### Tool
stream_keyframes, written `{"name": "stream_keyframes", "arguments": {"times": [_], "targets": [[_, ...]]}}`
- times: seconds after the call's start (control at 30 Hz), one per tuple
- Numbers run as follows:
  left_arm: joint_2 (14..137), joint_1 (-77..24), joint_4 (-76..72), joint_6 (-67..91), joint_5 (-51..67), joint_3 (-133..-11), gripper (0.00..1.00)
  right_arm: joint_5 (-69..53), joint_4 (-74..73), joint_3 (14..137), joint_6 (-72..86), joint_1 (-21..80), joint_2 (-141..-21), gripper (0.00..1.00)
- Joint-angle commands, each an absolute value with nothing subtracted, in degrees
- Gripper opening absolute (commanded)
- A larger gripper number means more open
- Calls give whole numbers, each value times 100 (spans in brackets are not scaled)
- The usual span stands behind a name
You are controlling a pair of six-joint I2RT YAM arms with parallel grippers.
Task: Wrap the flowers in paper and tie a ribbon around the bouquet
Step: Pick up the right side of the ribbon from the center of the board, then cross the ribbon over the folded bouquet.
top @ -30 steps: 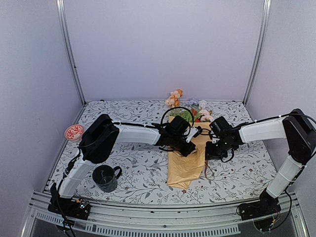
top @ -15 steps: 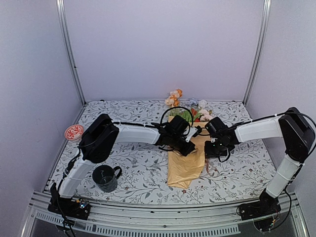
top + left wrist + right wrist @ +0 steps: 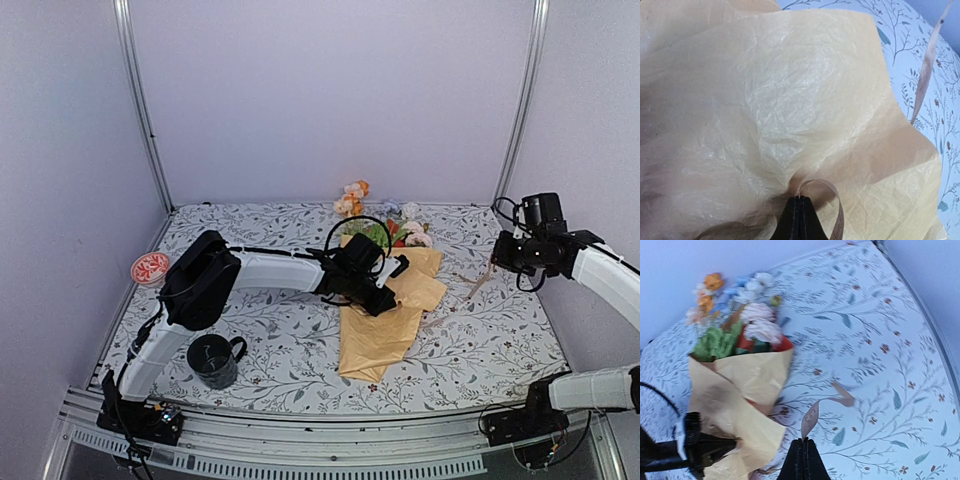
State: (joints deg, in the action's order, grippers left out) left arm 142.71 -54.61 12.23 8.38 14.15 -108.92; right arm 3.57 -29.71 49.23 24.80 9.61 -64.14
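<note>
Centrally, the bouquet lies flat on the table. Its long axis runs from the flowers at the far end to the narrow tail of the paper nearest the arm bases. Across that axis, about at the waist of the cone, we see the ribbon leave the wrapping and stretch away to the right, clear of the tablecloth for most of its run.

The left gripper is much the nearer of the two. It sits right on the waist, jaws pressed fully together, with a small loop of ribbon pinched at their tips against the crumpled paper. The right gripper is well apart, raised off to the bouquet's right near the side wall. Its jaws are also closed tight, and the ribbon's free end curls up just ahead of them.

We judge the coming move turns on this span. The strand runs crosswise to the cone, so the right arm must carry its end back over or around the waist while the left anchors it.
</note>
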Motion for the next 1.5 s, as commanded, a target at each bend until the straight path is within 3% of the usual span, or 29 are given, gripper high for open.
{"name": "stream_keyframes", "arguments": {"times": [0.0, 0.23, 0.53, 0.7, 1.2, 1.47], "targets": [[14388, -5401, 1820, 791, 1393, -10808, 0, -1360, -3024, 5828, 1687, 1463, -6348, 0], [14314, -5376, 1699, 879, 1512, -10684, 0, -2933, -860, 5690, 2265, 2871, -6633, 0], [13565, -5298, 811, 1420, 1740, -9727, 0, -3377, 979, 5180, 3410, 2895, -8511, 0], [13025, -5282, 16, 1820, 1944, -9004, 0, -3265, 1128, 5307, 3623, 2832, -9243, 0], [12072, -5288, 66, 2002, 1724, -8275, 0, -3367, 1204, 5758, 3765, 2623, -11161, 0], [11335, -5461, -219, 905, 2656, -7977, 0, -3516, 1084, 5811, 3624, 2619, -11536, 0]]}}
